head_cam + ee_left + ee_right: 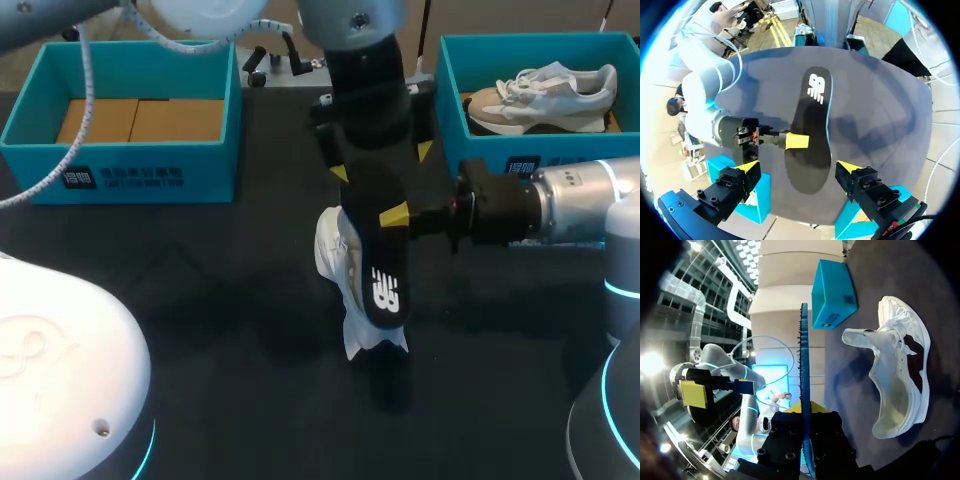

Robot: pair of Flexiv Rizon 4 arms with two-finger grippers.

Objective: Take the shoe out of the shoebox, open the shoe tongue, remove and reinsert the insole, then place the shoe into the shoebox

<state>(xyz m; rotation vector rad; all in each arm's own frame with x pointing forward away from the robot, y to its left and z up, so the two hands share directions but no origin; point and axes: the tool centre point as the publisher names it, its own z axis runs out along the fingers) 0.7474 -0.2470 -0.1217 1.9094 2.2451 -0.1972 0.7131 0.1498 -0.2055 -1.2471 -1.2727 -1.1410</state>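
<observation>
Insole (380, 280) clamped in right gripper (392, 217) above white shoe (333, 250).

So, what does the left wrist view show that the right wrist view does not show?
Only the left wrist view shows the flat black face of the insole, with its white logo. Only the right wrist view shows the white shoe, its tongue pulled open. Both show the insole clamped in the right gripper, but the right wrist view sees it edge-on.
</observation>
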